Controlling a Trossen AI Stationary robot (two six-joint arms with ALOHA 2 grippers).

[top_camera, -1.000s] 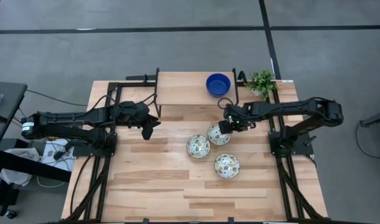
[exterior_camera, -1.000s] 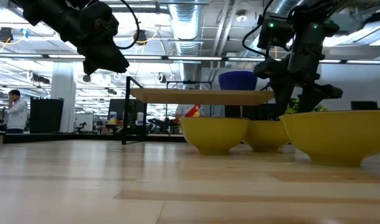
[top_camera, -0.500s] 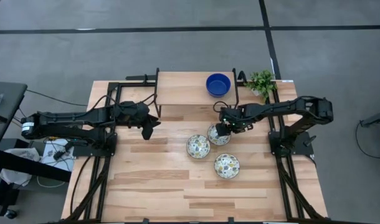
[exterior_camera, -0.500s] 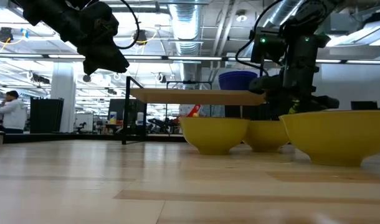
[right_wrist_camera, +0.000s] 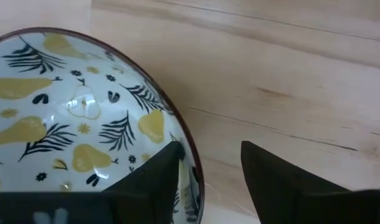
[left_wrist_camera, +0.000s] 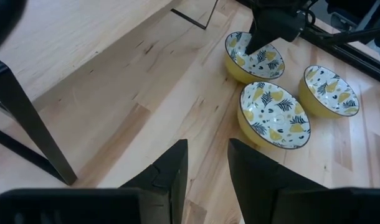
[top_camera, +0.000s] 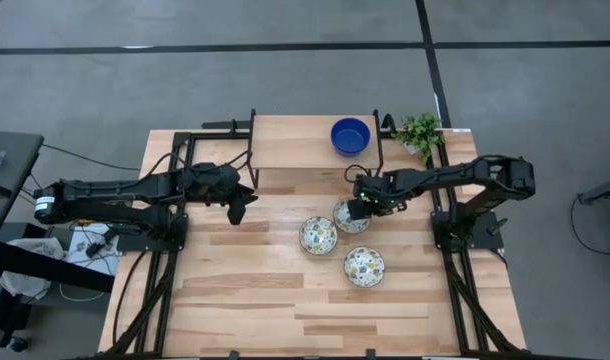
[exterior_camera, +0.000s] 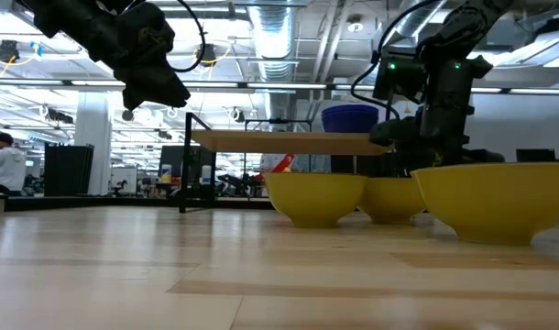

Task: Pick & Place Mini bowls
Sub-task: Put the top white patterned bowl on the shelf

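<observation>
While the right end effector sits low over the far rim of a patterned mini bowl, its two dark fingers straddle that rim, one inside the bowl and one outside, with a gap between them; whether they already press the rim cannot be told. Seen from above, this bowl lies just right of the middle of the wooden surface. A second patterned bowl sits at its 8 o'clock, close beside it, and a third patterned bowl lies at its 6 o'clock, a little apart. All three stand upright, white inside with yellow pears and dark leaves, yellow outside. At 12 o'clock from the gripped-at bowl, a blue bowl rests on the raised far shelf, and a small green plant stands at the shelf's right end. The left end effector hangs above the surface at the 9 o'clock side, well apart from the bowls, its fingers parted and holding nothing.
</observation>
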